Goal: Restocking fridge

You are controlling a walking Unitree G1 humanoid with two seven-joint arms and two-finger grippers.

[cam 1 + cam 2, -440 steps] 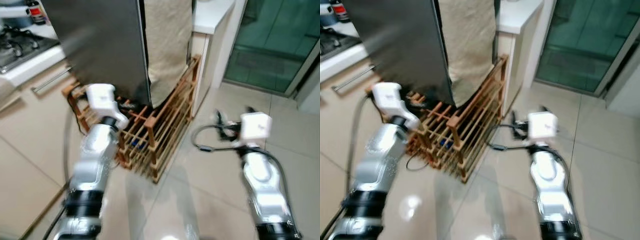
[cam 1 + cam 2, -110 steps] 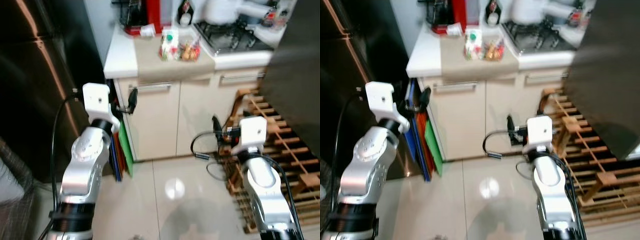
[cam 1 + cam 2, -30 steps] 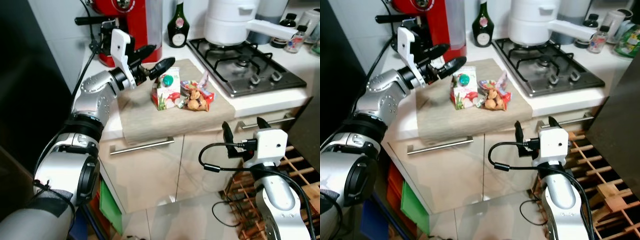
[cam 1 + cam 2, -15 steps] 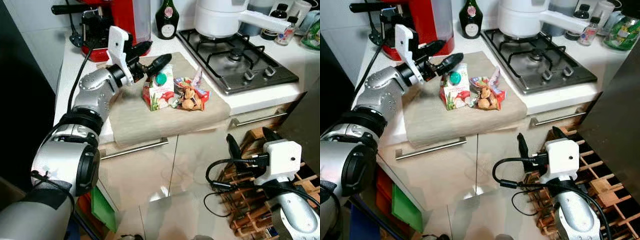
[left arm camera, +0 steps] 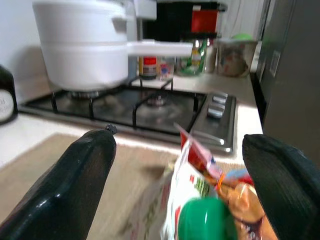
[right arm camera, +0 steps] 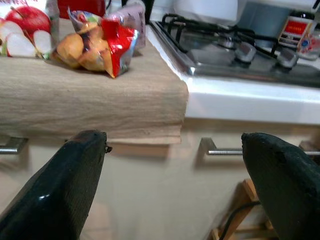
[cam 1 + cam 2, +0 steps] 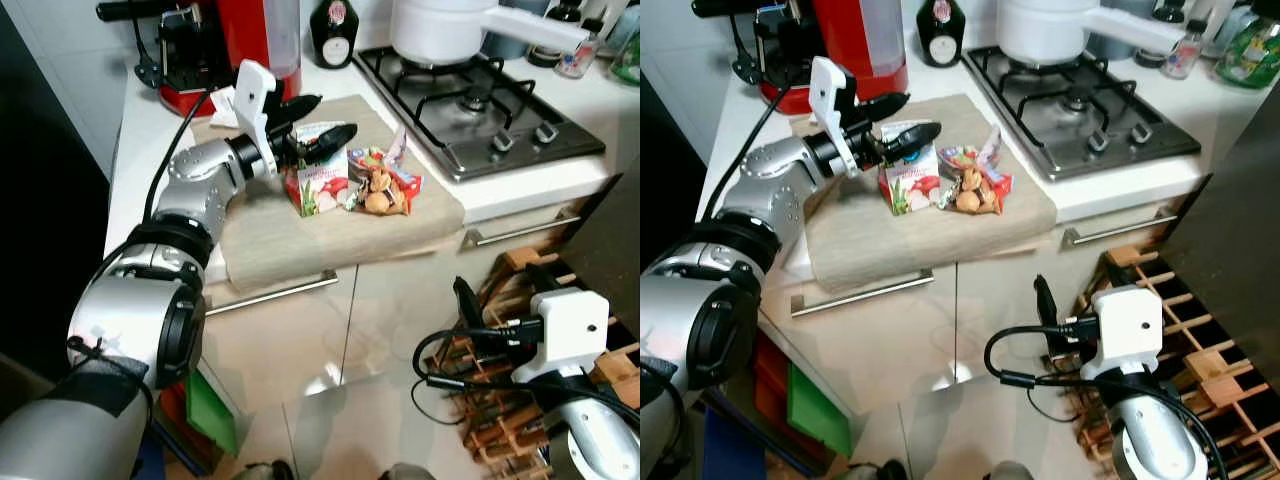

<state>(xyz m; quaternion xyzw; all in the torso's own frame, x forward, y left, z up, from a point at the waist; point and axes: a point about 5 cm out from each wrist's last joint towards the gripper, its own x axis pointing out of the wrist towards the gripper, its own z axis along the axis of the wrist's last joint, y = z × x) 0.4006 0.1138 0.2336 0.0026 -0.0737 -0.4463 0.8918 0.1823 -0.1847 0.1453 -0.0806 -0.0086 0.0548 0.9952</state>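
Small white-and-red juice carton with green screw cap [image 7: 318, 180] stands on beige cloth mat [image 7: 290, 240], between spread fingers of left gripper [image 7: 308, 125], poised for grasp. Red snack packet [image 7: 385, 188] just beyond carton. Gas hob [image 7: 480, 95] farther off. Right gripper [image 6: 175, 165] open wide, idle below counter, facing cabinet handle [image 6: 220, 150].

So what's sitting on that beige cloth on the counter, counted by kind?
Juice cartons: 1, the carton with a green cap, between the left gripper fingers.
Snack bags: 1, the snack bag beside the carton.
Total: 2 on the cloth.
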